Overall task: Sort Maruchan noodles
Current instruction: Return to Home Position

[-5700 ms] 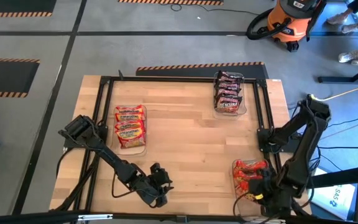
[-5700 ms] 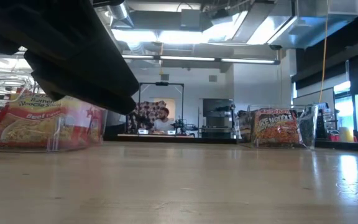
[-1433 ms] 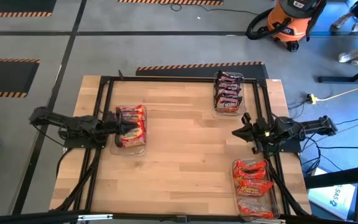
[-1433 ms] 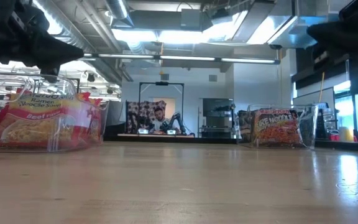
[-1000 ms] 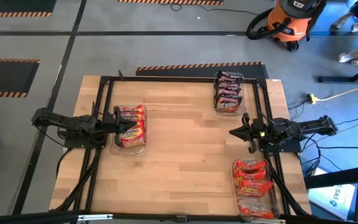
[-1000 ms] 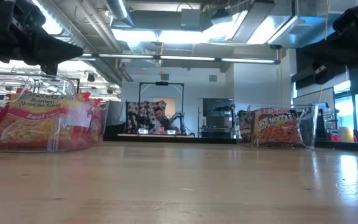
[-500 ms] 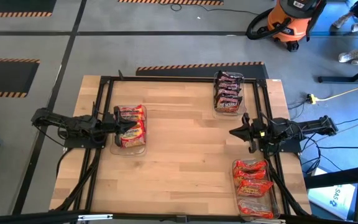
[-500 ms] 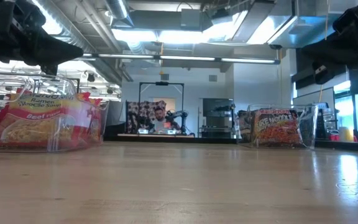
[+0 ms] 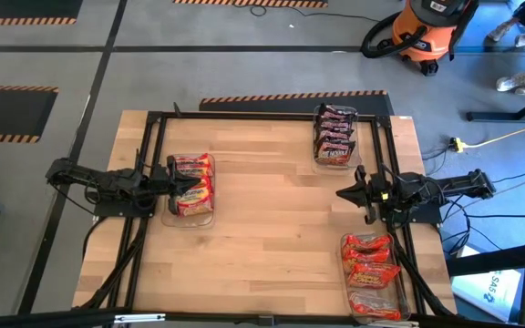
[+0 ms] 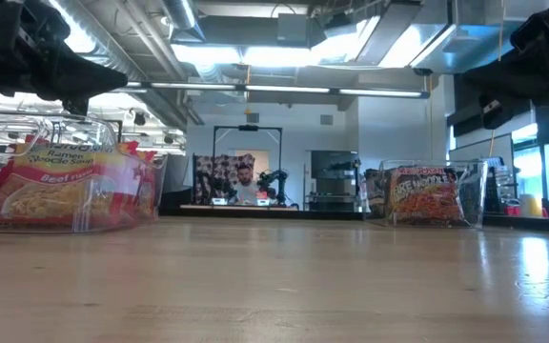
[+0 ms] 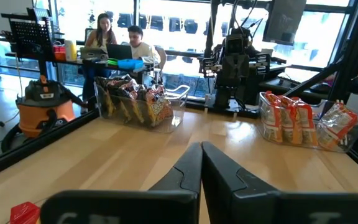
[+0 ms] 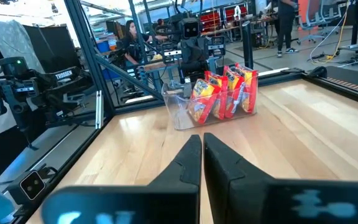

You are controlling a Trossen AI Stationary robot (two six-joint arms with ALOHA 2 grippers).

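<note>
Packets of this kind should, by my judgement, be light and crinkly, with slick film over a brittle noodle block. Pinch one across its short width near the middle, and gently, or you crack the block or let the film slide out. None lies loose on the tabletop. Every packet you can see stands in a row inside a clear bin.

The red-and-yellow packets sit right at the tip of your left gripper, a little below it, in a bin whose near wall the tip overlaps when seen from above. The dark maroon packets lie near one side of your right gripper, and the orange-red packets lie near its other side. Each gripper has its fingers drawn together with nothing between them.

There is plenty of room in the middle. Bare wood runs wide between the two gripper tips, which face each other well apart across it. The edges are tighter, because black frame rails border the wood and each arm reaches in over one. The tightest spot is the bin rim at your left tip, so I would raise that gripper before swinging it sideways.
</note>
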